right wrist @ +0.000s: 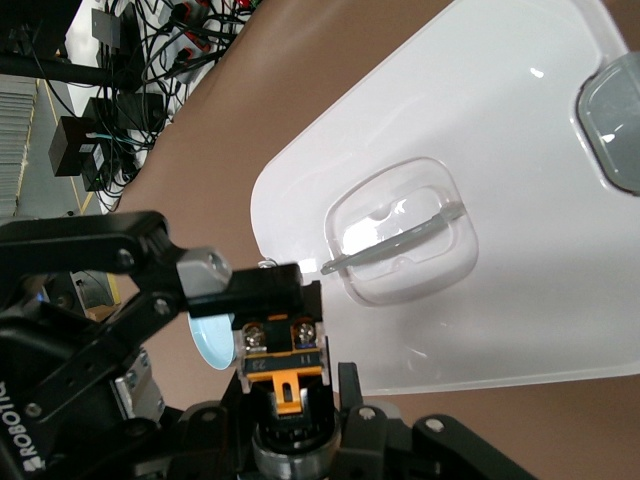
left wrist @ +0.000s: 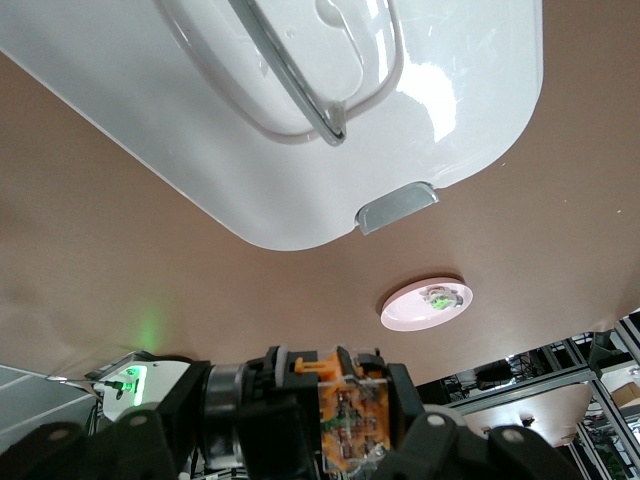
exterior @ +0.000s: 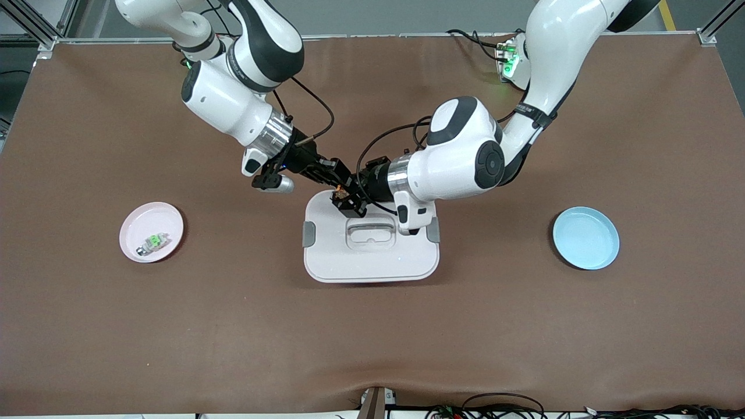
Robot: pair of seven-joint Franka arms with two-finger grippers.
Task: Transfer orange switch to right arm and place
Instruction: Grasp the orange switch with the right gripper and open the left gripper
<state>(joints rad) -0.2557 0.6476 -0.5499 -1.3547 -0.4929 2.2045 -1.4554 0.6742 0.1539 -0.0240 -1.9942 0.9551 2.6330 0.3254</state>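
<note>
Two white robot arms meet nose to nose above the middle of a brown tabletop (exterior: pixel 87 326), over the edge of a white lidded box (exterior: pixel 371 256) that lies away from the arms' bases. Between them hangs the orange switch (exterior: pixel 339 190), a tiny black part with an orange face, off the surface entirely.

The left claw (exterior: pixel 348 201) comes in from the left arm's end of the tabletop, and the left wrist view shows the orange switch (left wrist: pixel 345 408) between its fingers. The right claw (exterior: pixel 336 176) reaches in from the right arm's end. In the right wrist view, a finger of the other claw (right wrist: pixel 250 288) presses the switch's upper end while the switch (right wrist: pixel 283 352) sits upright between the right claw's own pads (the left claw is opening, the right still closing on it).

The handover looks mid-exchange. A pink plate (exterior: pixel 135 220) holding a green-faced part (exterior: pixel 153 241) lies toward the right arm's end, a blue plate (exterior: pixel 585 238) toward the left arm's.
</note>
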